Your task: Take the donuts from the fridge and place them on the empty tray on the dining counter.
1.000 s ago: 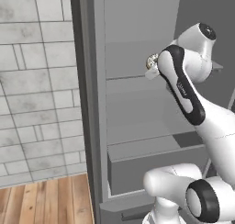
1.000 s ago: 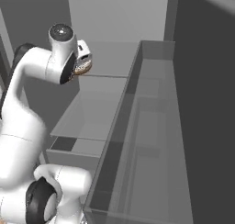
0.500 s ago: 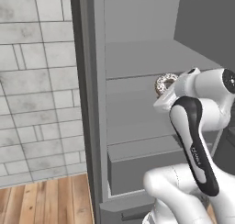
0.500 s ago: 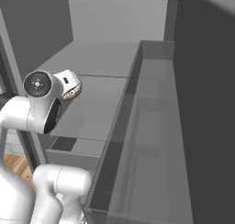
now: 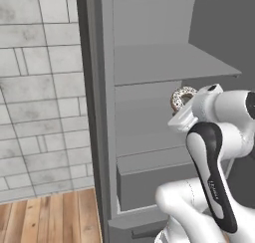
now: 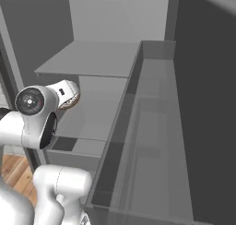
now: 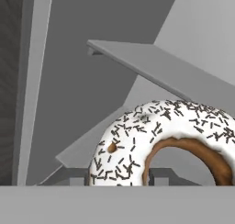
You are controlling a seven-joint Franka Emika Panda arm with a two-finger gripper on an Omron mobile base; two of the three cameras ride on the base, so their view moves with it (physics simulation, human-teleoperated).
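Note:
A brown donut (image 5: 182, 97) with white icing and dark sprinkles hangs in front of the open fridge (image 5: 169, 62), just below its upper shelf. My gripper (image 5: 183, 105) is shut on it. From the right base view the donut (image 6: 73, 98) peeks out past the white hand, with the gripper (image 6: 69, 96) on it, in front of the fridge shelves (image 6: 92, 58). In the hand view the donut (image 7: 137, 131) sits close up between my fingertips. The tray and the dining counter are out of view.
The fridge's open door (image 6: 156, 127) with clear bins stands along the right. A grey drawer (image 5: 149, 182) sits under the lower shelf. Left of the fridge are a stone-tile wall (image 5: 40, 87) and wooden floor (image 5: 50, 212).
The arm has folded down and back, carrying the donut lower, from the upper shelf's height to below its front edge. The grip has stayed the same.

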